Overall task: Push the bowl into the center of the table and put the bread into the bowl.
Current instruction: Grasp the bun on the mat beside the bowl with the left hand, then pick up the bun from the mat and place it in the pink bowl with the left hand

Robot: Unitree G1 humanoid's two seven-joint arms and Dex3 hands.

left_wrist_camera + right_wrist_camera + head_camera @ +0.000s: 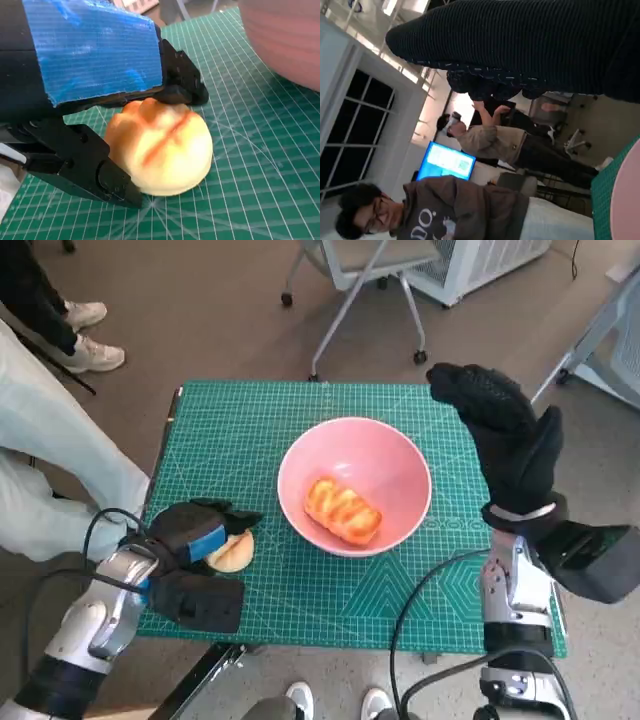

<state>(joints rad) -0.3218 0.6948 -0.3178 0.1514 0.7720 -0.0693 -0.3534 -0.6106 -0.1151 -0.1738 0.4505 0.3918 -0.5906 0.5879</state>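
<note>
the pink bowl [354, 485] sits near the middle of the green counter [250, 420]. a long golden bread [343, 511] lies inside it. a second, round bread [231, 552] lies on the counter at about 9 o'clock from the bowl, near the counter's edge. the left robot hand [190, 532] is around this round bread, its black fingers [90, 170] touching both sides of it. the right robot hand [505, 435] is up in the air at 3 o'clock from the bowl, holding nothing, fingers loosely apart. two people [485, 142] show in the right wrist view.
</note>
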